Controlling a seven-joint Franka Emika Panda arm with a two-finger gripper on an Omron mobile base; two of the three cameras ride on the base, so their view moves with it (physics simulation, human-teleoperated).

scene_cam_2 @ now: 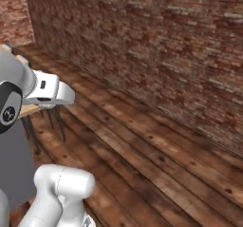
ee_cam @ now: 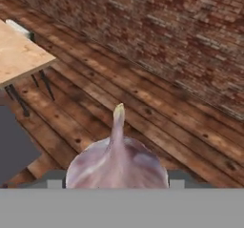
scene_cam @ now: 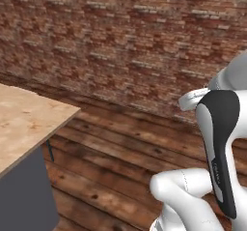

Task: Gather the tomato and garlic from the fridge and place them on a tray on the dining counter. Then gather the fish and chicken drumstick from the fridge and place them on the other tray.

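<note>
While no tray or other container appears anywhere around it, the wooden counter top (scene_cam: 24,123) serves as the landmark, standing at the left of the left base view on a dark grey base (scene_cam: 21,196), with thin dark legs (scene_cam: 49,150) under its far corner and its light, knotted surface bare where it shows. Right of that counter lies the brown plank floor (scene_cam: 120,152), and beyond it the red brick wall (scene_cam: 120,36) runs across the back. Further right again, the white arm (scene_cam: 217,148) with its dark joint cover rises well clear of the counter's corner. From the right base view the same counter is a sliver of wood (scene_cam_2: 28,110) behind the arm's upper link (scene_cam_2: 47,90), its legs standing on the planks. Seen from the hand view, the counter (ee_cam: 19,55) sits at the upper left, with a small pale object (ee_cam: 18,27) at its far edge, too small to name. The garlic (ee_cam: 116,162) is right of and below that counter, off it and up over the floor, a pale purplish bulb with its pointed stem aimed away from the camera. It sits between the gripper (ee_cam: 116,184) fingers, which hold it at a middling spread, one grey tip (ee_cam: 55,183) just showing at its left flank and one at its right, both against the bulb's widest part.
</note>
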